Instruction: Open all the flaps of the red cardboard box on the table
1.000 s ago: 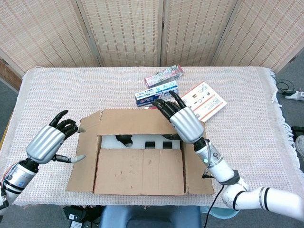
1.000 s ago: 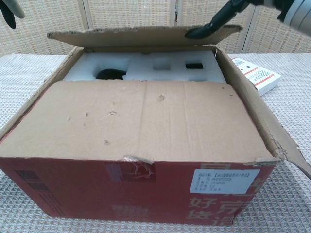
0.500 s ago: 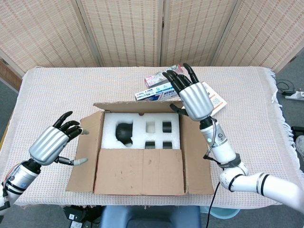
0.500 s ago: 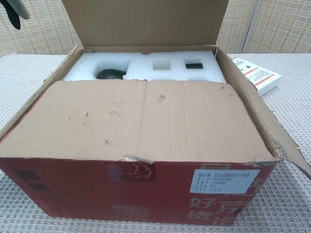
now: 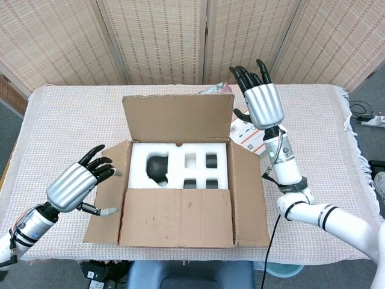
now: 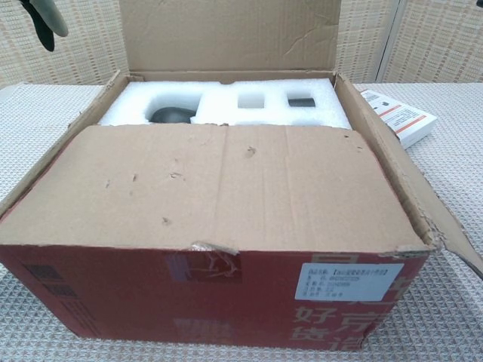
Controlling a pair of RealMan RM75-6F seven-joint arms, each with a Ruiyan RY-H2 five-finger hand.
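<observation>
Sitting mid-desk [image 5: 54,114]: red box [image 6: 226,302], far flap [image 5: 178,117] standing upright, side flaps splayed outward, near flap [image 5: 177,217] lying flat over white foam [image 5: 180,165]. Hovering apart from the cardboard: right hand [image 5: 260,99] raised beside the far flap, left hand [image 5: 75,185] near the left flap, both with fingers spread, holding nothing. Judging the cardboard light, stiff, springy at creases; hooking under the near flap's free edge looking best.

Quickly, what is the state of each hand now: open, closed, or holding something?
Left hand: open, holds nothing, beside the box's left flap.
Right hand: open, fingers spread, holds nothing.
</observation>
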